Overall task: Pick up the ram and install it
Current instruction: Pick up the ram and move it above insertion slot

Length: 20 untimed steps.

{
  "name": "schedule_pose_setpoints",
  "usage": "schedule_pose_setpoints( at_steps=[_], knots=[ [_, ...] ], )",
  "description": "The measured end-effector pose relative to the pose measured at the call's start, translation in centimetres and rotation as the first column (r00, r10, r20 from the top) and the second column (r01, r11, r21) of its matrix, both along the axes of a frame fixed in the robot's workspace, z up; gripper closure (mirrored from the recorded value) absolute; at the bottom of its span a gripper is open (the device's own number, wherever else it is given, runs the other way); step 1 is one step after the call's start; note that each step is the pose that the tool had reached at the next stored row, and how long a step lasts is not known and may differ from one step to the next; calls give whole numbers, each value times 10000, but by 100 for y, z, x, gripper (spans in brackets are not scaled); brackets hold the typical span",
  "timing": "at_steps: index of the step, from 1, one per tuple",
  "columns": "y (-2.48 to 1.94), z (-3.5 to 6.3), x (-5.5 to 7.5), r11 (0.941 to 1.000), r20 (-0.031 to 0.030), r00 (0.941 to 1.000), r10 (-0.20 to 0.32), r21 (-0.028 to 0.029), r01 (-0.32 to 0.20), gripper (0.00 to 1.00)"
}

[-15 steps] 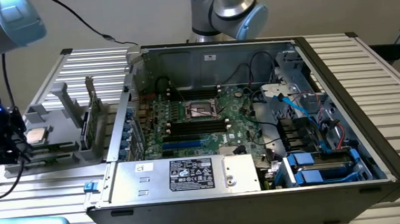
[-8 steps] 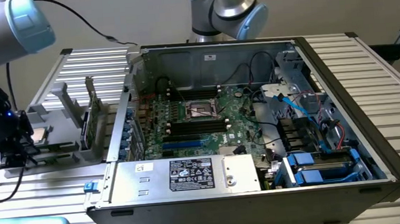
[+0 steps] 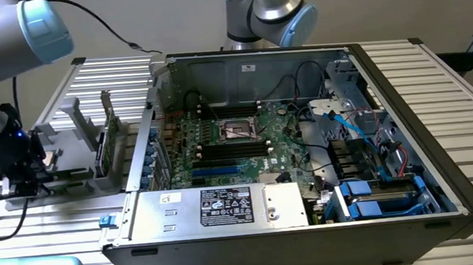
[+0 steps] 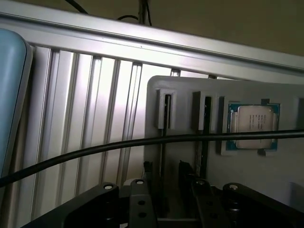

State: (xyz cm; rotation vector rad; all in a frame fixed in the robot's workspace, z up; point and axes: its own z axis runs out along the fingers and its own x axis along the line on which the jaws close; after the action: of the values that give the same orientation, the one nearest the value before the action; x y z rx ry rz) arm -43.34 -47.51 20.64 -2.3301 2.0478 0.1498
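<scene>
Your tool (image 4: pixel 166 170) is partly open. Its two dark fingers (image 4: pixel 148 168) stand apart with a clear gap between them, and nothing is pinched.

In the wrist view the fingers sit on either side of a thin dark strip, the ram (image 4: pixel 162 159). You see it edge-on, standing on its long edge in a narrow slot of the grey holder (image 4: pixel 185 90). From this angle only its slim top edge shows, so its green face and chips cannot be made out. You also cannot tell whether either finger touches it.

A second slot (image 4: pixel 205 114) just beside it holds another thin dark edge. The square silver processor (image 4: pixel 251 124) lies flat in a recess next to that. A black cable (image 4: pixel 95 150) crosses in front of the holder.

In the exterior view the tool (image 3: pixel 22 182) hangs low over the holder's end towards the exterior view's left, on the ribbed metal surface (image 3: pixel 469 122). A tall green card (image 3: pixel 109 119) stands upright at the holder's other end. That end is just beside the open computer case (image 3: pixel 228 258), where the motherboard (image 3: pixel 246 150) lies exposed.
</scene>
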Motion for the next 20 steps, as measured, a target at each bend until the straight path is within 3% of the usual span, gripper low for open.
schedule_pose_setpoints(
  at_steps=[7, 9, 10, 17, 20],
  knots=[
    [10, -18, 1, 10000, -8, 10000, 0, 14, 0, 65],
    [10, -18, 0, 10000, -10, 10000, 0, 17, 0, 67],
    [10, -20, 0, 10000, -8, 10000, 0, 21, 0, 74],
    [10, -57, 1, 10000, -9, 10000, 1, 48, -1, 74],
    [10, -47, 1, 10000, -43, 10000, 4, 51, -4, 74]
  ],
)
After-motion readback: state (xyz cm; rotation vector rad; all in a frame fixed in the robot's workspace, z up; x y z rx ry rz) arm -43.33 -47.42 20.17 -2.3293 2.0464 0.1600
